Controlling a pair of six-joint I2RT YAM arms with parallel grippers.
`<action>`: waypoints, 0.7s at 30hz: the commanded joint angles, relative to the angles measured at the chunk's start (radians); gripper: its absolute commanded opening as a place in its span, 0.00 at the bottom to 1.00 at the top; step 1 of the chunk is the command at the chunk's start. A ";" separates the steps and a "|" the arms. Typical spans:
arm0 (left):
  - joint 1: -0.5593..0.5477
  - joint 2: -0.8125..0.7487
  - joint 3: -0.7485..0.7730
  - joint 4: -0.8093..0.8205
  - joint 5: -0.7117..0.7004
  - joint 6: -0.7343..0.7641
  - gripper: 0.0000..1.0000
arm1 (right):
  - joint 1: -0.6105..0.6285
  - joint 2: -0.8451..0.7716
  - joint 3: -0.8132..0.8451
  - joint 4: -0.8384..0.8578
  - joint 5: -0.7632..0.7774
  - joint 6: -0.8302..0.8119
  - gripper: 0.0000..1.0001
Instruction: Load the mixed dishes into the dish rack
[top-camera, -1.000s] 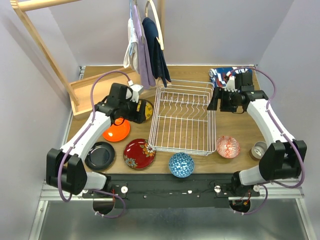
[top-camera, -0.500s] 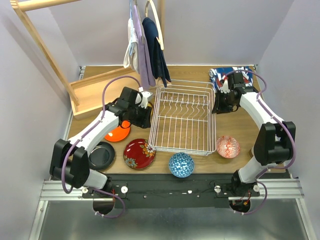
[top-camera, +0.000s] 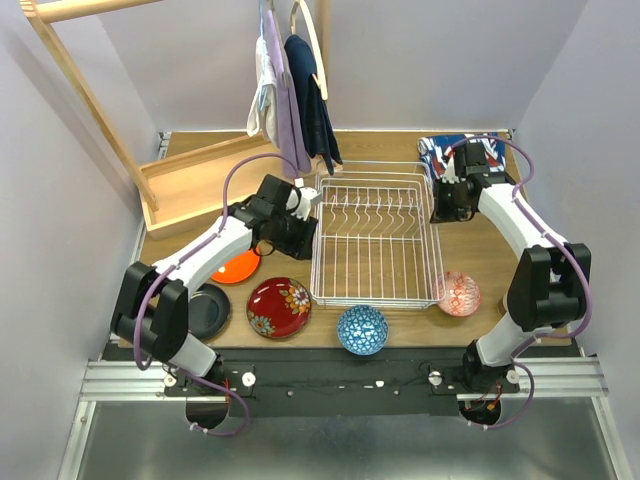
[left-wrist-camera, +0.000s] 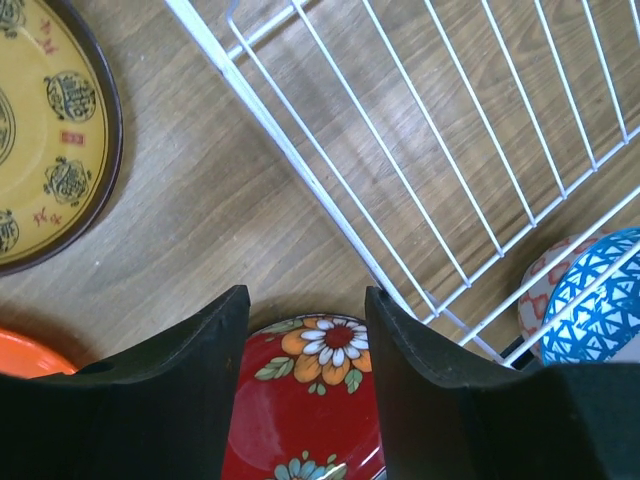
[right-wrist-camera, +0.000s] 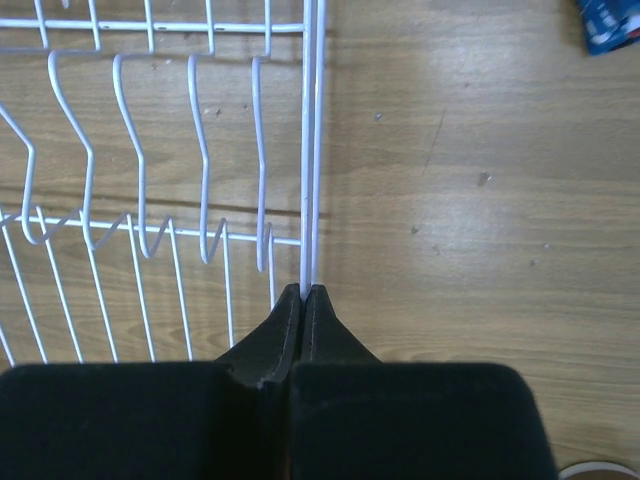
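The white wire dish rack (top-camera: 372, 250) sits mid-table. My right gripper (top-camera: 444, 205) is shut on the rack's right rim wire (right-wrist-camera: 312, 150), fingertips (right-wrist-camera: 303, 290) pinched together. My left gripper (top-camera: 303, 222) hovers open at the rack's left side, holding nothing. Between its fingers (left-wrist-camera: 305, 300) the red floral plate (left-wrist-camera: 310, 400) shows on the table below. A yellow-patterned plate (left-wrist-camera: 40, 130) lies left of the rack. The orange plate (top-camera: 232, 268), black plate (top-camera: 208, 310), red plate (top-camera: 278, 307), blue bowl (top-camera: 362, 329) and pink bowl (top-camera: 458, 293) lie on the table.
A wooden frame (top-camera: 190, 185) stands at the back left, and cloths hang (top-camera: 295, 90) over the rack's far edge. A blue-red patterned cloth (top-camera: 445, 150) lies at the back right. The rack's near right corner touches the pink bowl.
My right gripper has closed on the rack's right rim. The rack slid a little to the right, against the pink bowl. My left gripper moved right to the rack's left side.
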 joint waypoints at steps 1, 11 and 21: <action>-0.022 0.030 0.063 0.053 0.024 -0.020 0.61 | -0.001 0.010 0.000 0.084 0.065 -0.029 0.01; -0.041 0.046 0.127 0.011 -0.038 0.002 0.67 | -0.004 0.014 0.040 0.108 0.082 -0.052 0.22; -0.041 -0.175 0.095 -0.189 -0.069 0.049 0.84 | -0.006 -0.246 -0.018 -0.057 0.220 -0.206 0.72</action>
